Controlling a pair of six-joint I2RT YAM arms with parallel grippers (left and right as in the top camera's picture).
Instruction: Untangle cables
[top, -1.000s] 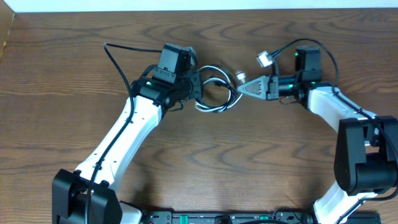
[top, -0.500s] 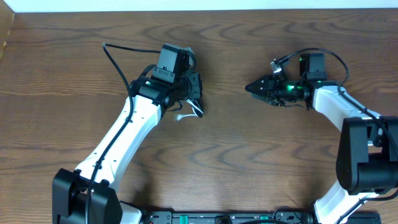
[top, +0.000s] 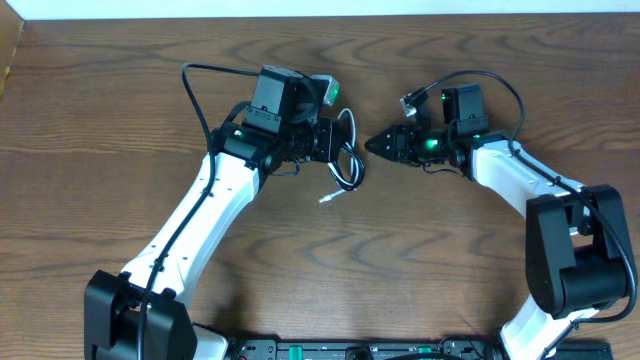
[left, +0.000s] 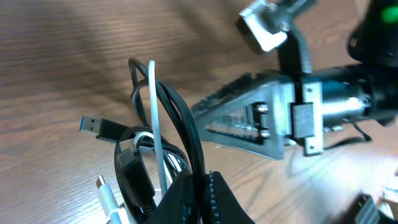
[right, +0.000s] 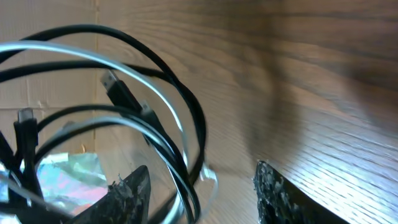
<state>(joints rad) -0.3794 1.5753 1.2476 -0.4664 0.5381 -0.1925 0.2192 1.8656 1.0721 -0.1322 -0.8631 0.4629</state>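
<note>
Facing tip-to-tip, L gripper (top: 330, 142) pinching cables (top: 350, 170), R gripper (top: 374, 143) agape.

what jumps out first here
The tangle of thin black and white cables stands out first, looping out of the shut left end effector near the middle of the brown wooden table. Right beside it, the right end effector points at those loops with its jaws apart.
</note>
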